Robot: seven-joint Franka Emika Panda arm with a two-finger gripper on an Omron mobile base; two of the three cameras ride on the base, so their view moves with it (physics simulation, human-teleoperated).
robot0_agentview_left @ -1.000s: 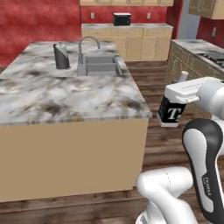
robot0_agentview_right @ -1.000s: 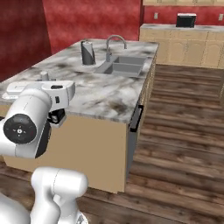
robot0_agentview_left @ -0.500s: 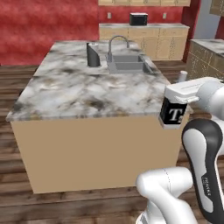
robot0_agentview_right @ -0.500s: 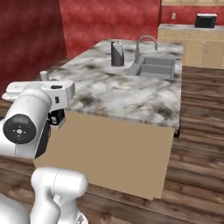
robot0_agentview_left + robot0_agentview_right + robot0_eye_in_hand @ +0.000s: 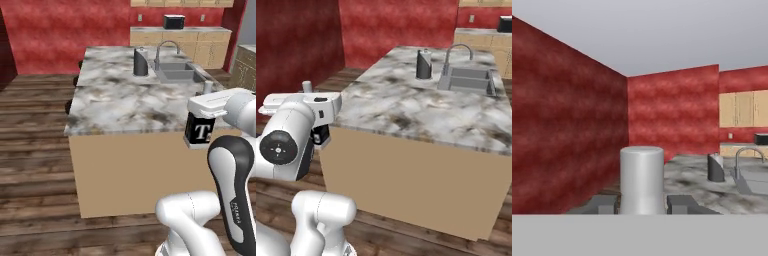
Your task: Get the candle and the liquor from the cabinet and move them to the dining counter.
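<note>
My gripper (image 5: 206, 111) is shut on the liquor (image 5: 199, 133), a squat black bottle with a white "T", and holds it by its top in the air near the dining counter's (image 5: 120, 102) near right corner. In the hand view the bottle's pale neck (image 5: 642, 179) stands between the dark fingertips (image 5: 604, 204) of the gripper (image 5: 642, 204). From the right base view, the bottle's black body (image 5: 320, 135) hangs under the hand, left of the counter (image 5: 421, 112). The candle is out of view.
A dark round canister (image 5: 140, 62) stands on the marble by the faucet (image 5: 167, 49) and inset sink (image 5: 179, 73). Black stools (image 5: 75, 80) line the island's far left side. Tan units with a black appliance (image 5: 174, 21) run along the red back wall. Wood floor lies around.
The whole picture has shifted as the base drove: the island has slid rightward in both base views. The bottle stays gripped in the same place relative to the arm.
</note>
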